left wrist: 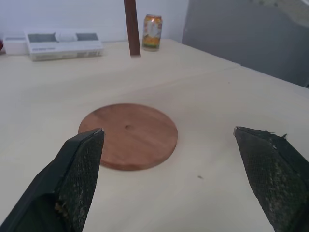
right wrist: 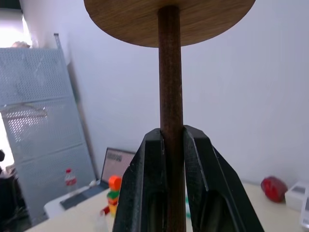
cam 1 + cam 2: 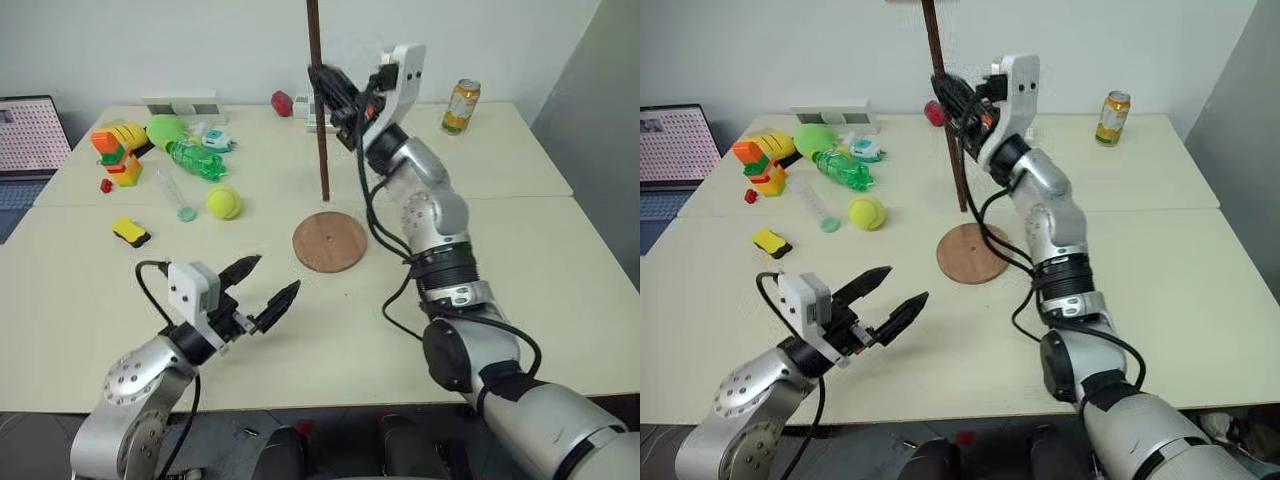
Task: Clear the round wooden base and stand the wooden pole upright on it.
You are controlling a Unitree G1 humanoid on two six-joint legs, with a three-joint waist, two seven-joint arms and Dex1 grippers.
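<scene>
A pale table (image 3: 520,300) is seen in front of a white wall. A grey panel stands at the right side of the room. A laptop (image 3: 30,135) is set at the table's far left edge. A drink can (image 3: 461,106) is stood at the far right of the table. A white box (image 3: 185,104) is placed along the back edge. A red thing (image 3: 282,102) lies near it. On the left part of the table, a green bottle (image 3: 190,158), a clear tube (image 3: 174,194), a yellow ball (image 3: 223,203), a small yellow and black block (image 3: 131,232) and an orange and yellow toy (image 3: 120,150) are laid close together.

The round wooden base (image 3: 329,241) is laid flat near the middle of the table, and nothing is on it. The wooden pole (image 3: 319,110) is held upright in the air, behind the base. Its lower end is not touching the base.

The right gripper (image 3: 328,88) is closed tight around the pole. The left gripper (image 3: 268,286) is held wide apart, low and near the front of the table, and nothing is in it.

In the right wrist view, the small disc (image 2: 169,19) at the pole's top end is shown, along with a grey mesh screen (image 2: 43,121) and a water bottle (image 2: 70,180) beyond the laptop. In the left wrist view, the small hole (image 1: 126,127) in the middle of the base is shown.
</scene>
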